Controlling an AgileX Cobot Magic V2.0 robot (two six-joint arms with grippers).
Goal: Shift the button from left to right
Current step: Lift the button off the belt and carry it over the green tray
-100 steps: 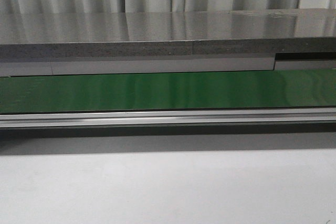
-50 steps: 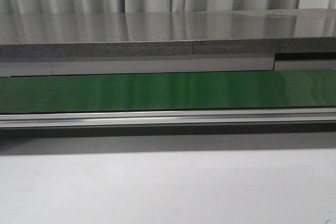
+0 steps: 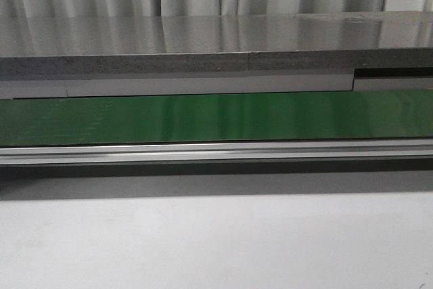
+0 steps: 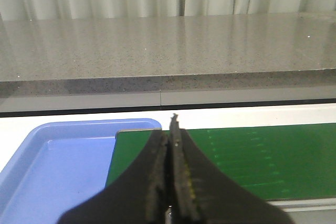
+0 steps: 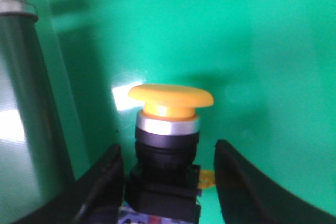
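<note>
The button (image 5: 167,145) looks rigid, light, top-heavy; its black body is the spot to pinch. Right gripper (image 5: 168,182) closed around it, left gripper (image 4: 170,182) closed empty.

Front view faces forward, level over the belt (image 3: 216,118). Left wrist view faces the belt's left end, sharing belt and counter (image 4: 168,45). Right wrist view looks close onto green.

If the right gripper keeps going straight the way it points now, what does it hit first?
Most likely the green surface, met by the button held between the closed fingers of the right gripper, black body nearest, yellow cap beyond. The green surface lies behind it; how far is unclear.
</note>
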